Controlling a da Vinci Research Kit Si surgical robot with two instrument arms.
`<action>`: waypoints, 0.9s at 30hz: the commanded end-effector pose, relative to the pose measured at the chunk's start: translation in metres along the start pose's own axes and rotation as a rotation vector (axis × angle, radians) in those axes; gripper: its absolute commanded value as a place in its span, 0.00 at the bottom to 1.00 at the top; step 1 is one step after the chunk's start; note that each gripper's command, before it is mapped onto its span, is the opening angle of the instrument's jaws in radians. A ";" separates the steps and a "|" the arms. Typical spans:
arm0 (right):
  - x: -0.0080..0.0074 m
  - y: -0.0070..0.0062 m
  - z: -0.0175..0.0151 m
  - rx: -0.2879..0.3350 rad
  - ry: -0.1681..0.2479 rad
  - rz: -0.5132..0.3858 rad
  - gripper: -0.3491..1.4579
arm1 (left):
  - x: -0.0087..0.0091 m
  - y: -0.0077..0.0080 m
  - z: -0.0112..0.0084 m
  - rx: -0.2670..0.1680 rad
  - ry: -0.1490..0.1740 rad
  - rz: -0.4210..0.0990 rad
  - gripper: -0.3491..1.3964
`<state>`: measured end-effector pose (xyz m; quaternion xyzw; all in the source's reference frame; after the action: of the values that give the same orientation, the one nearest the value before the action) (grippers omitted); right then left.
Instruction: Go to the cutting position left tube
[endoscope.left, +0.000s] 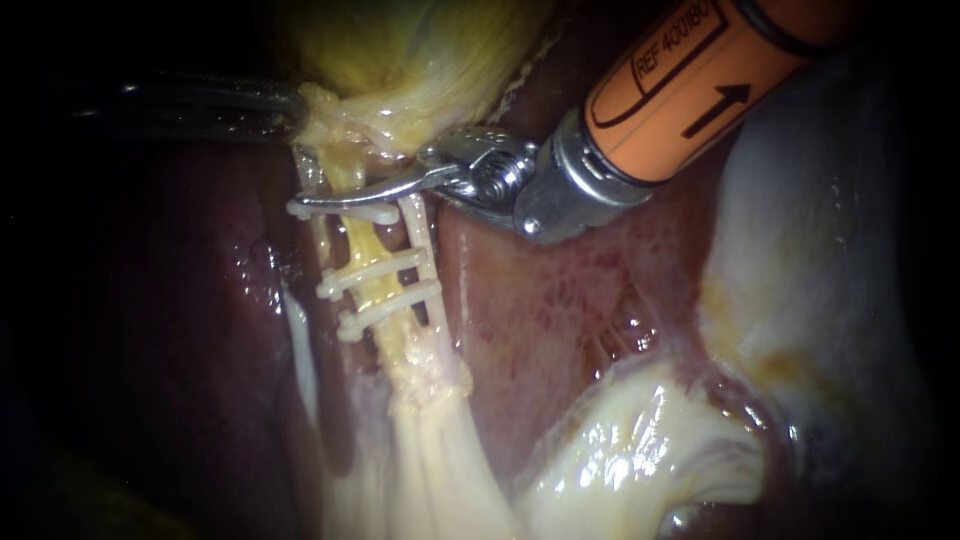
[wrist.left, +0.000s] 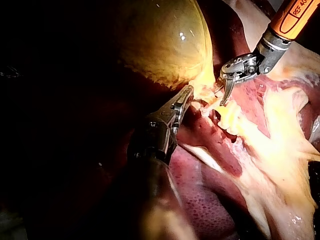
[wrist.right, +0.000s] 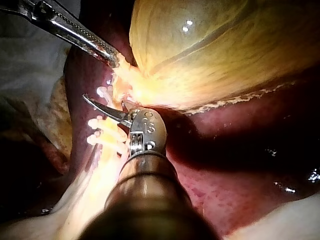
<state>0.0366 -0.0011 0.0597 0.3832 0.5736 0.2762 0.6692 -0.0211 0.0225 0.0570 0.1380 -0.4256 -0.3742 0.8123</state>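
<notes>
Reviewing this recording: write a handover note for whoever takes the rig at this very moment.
Left instrument: shut on the gallbladder at its neck.
Right instrument: tip lies across the left tube, right at the top clip; open or shut cannot be told.
Two more clips sit lower on the tubes.
Done: the tip has reached the tube.
Left: check its placement against the clips; the tube is uncut.

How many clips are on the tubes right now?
3. The top clip lies just under the right instrument; the middle clip and the bottom clip sit close together further down the tubes. Others may be hidden.
</notes>
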 end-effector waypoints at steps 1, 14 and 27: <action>0.0000 0.0000 0.0000 0.003 -0.001 0.008 0.90 | 0.0000 0.0000 0.0000 0.000 0.000 0.000 0.00; -0.0012 -0.0001 -0.0021 0.014 -0.065 0.018 0.90 | 0.0001 0.0001 -0.0001 0.001 0.000 0.000 0.00; -0.0061 -0.0006 -0.0018 0.062 -0.173 0.032 0.90 | 0.0001 0.0001 -0.0002 0.001 0.000 0.001 0.00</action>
<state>0.0337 -0.0061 0.0625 0.4368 0.5148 0.2338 0.6997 -0.0208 0.0224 0.0570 0.1385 -0.4259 -0.3737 0.8123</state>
